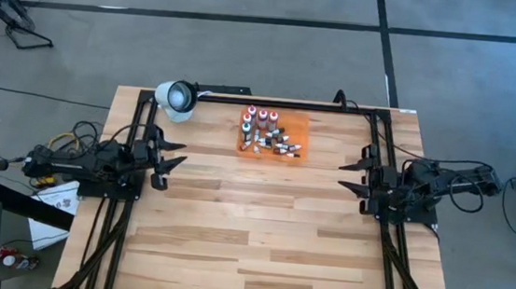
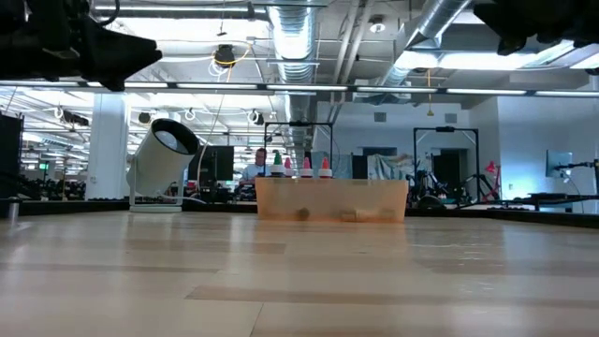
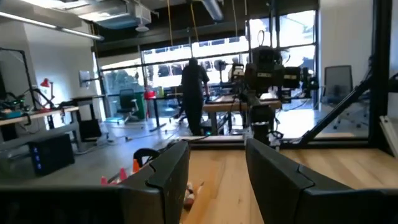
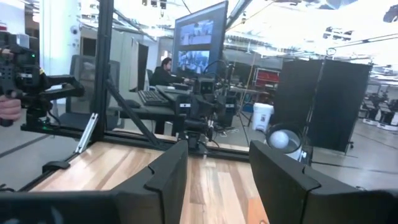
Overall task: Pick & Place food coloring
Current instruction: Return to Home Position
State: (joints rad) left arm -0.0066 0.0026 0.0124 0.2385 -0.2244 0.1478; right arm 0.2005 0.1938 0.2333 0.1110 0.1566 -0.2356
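- Pale wooden table (image 1: pixel 260 229), with one arm parked at each side edge.
- On the left side, the left gripper (image 1: pixel 175 155) has its fingers partly open, with nothing between them.
- Opposite, the right gripper (image 1: pixel 347 177) is likewise partly open and empty.
- All the food coloring (image 1: pixel 268 134) sits clustered in the orange bin (image 1: pixel 301 123) near the far edge, well apart from both grippers.
- Just beside the bin stands a white lamp (image 1: pixel 176 98).

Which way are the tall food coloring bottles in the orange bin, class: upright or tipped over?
Upright. In the low view the tall bottles stand straight, tops pointing up above the orange bin wall.
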